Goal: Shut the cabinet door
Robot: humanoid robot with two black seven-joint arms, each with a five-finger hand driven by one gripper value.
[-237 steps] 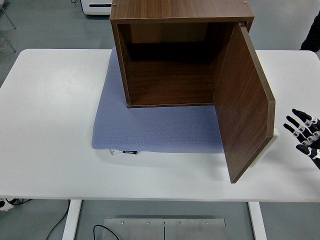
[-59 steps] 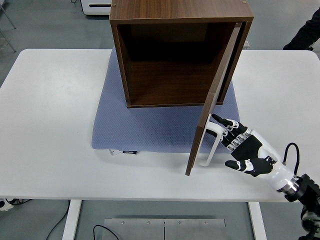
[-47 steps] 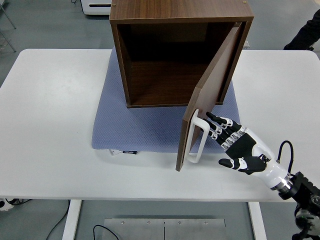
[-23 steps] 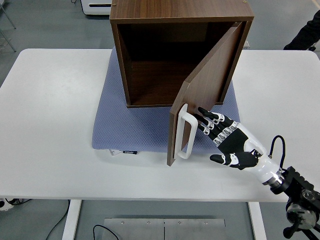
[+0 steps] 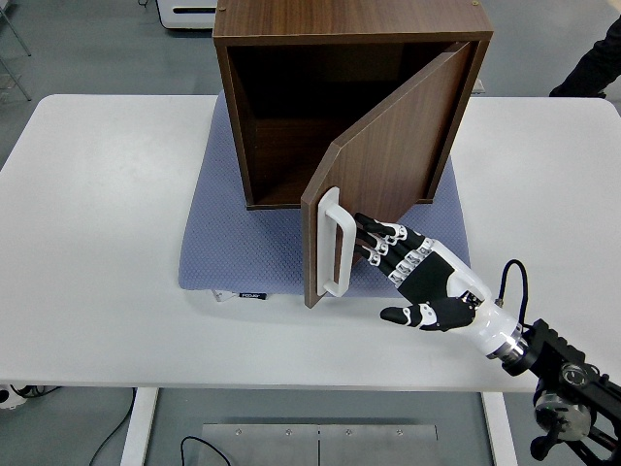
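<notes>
A dark wooden cabinet (image 5: 340, 34) stands on a blue-grey mat (image 5: 243, 243) at the middle of the table. Its door (image 5: 388, 165), hinged on the right, hangs about half shut and slants towards the front left. A white handle (image 5: 333, 243) is fixed near the door's free edge. My right hand (image 5: 408, 272) reaches in from the lower right with flat, spread fingers (image 5: 374, 243), whose tips press on the door's outer face just right of the handle. It holds nothing. The left hand does not show.
The white table (image 5: 97, 243) runs wide on both sides of the mat. A person's dark sleeve (image 5: 597, 58) shows at the top right edge. A white appliance (image 5: 189, 12) stands on the floor beyond the table.
The door has swung leftwards from wide open to about half shut. My right hand came in from the right edge and followed the door, pushing it.
</notes>
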